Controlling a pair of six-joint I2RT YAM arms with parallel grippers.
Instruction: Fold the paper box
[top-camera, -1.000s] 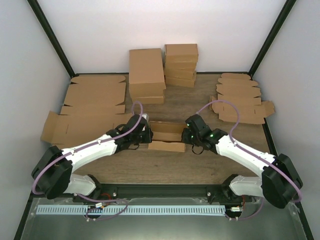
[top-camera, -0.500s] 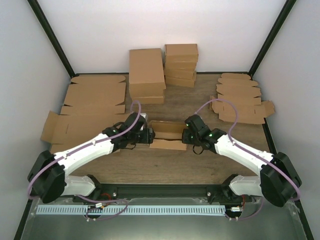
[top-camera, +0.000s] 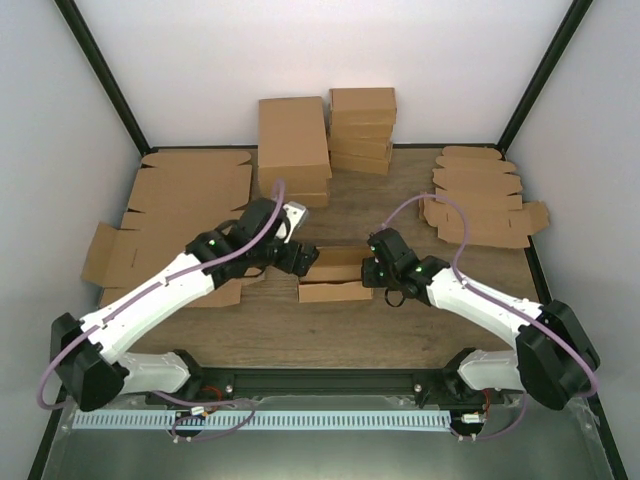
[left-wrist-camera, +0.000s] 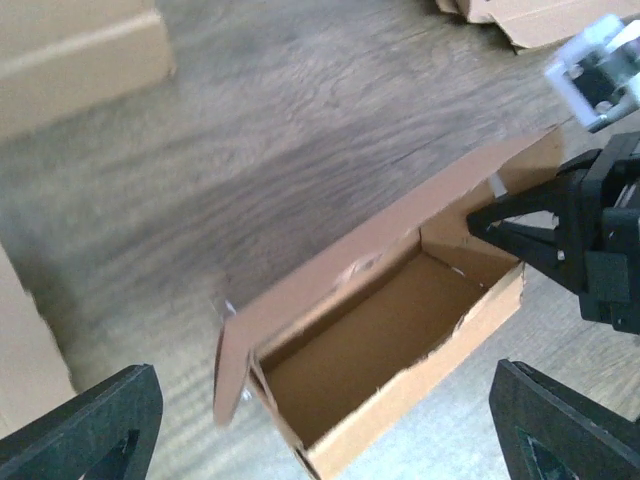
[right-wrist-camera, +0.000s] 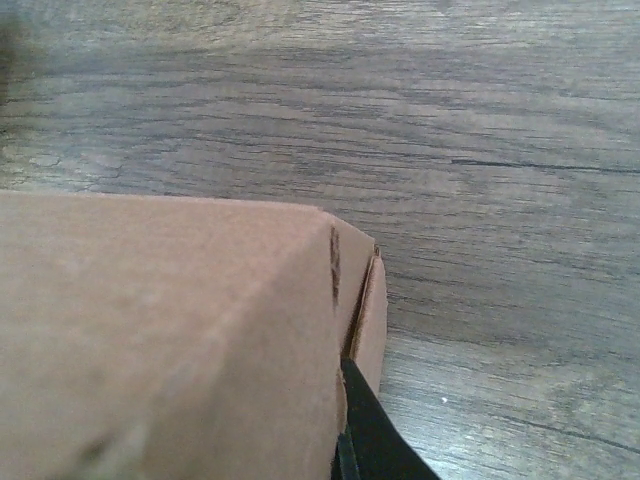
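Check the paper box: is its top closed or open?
Open. Left wrist view looks straight into the paper box; nothing covers its bare inside.

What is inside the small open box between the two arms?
The paper box shows only its bare cardboard floor; the strip behind its near wall is hidden.

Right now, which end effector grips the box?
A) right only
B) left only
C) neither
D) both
A: the right end effector is shut on the end wall of the box, while the left end effector stands open, clear of it.
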